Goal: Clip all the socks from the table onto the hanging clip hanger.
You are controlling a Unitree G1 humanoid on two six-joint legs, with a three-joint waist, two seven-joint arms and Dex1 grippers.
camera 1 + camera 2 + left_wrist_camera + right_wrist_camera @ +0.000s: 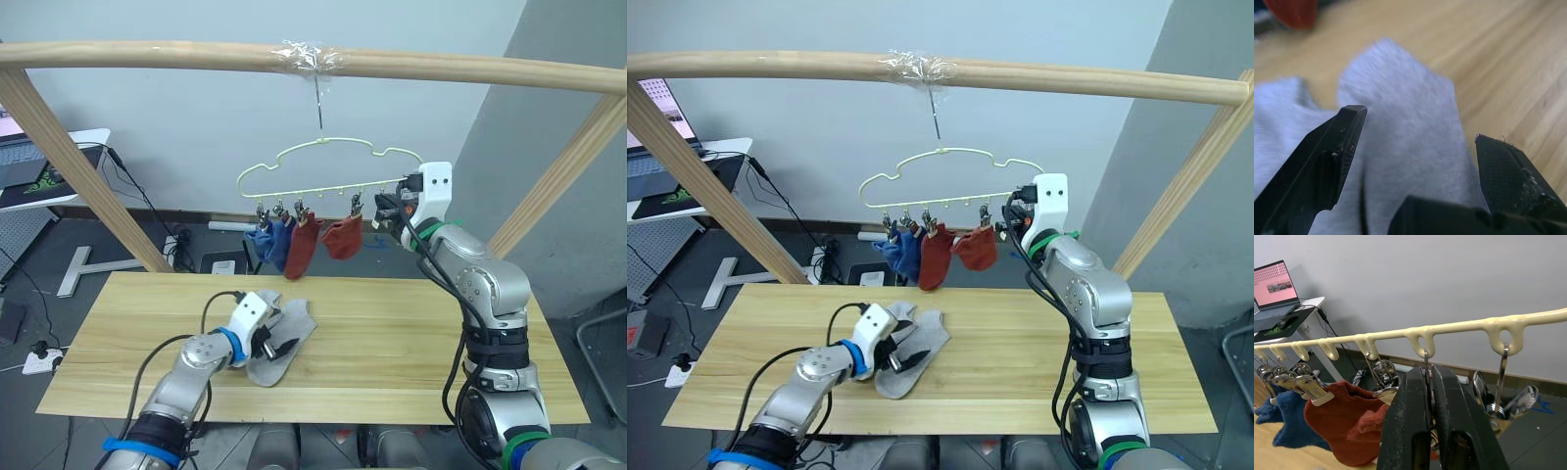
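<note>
Four socks are already clipped to the hanger (328, 166): two blue socks (269, 242) at the left end, then two red socks (323, 240) beside them, all hung from the pole (196, 55). Two grey socks (282, 338) are left, lying together on the counter (411, 333) just by the left hand (263, 345), so the task is judged about two thirds done, with two clips (1501, 404) at the right end of the hanger unfilled. In the left wrist view the left hand's fingers (1327, 156) are seen spread apart over the grey knit, nothing being gripped yet; a grasp of the nearer sock seems to be the step in hand. The right hand (1431, 421) is raised to the hanger, its fingers pressed together around the thin wire stem of the fifth clip (1426, 382), apparently to steady it or hold it ready. The jaws of that clip are hidden behind the black fingers, so whether it is squeezed open cannot be made out. The two grey socks overlap, and where one ends and the other begins is hard to tell
</note>
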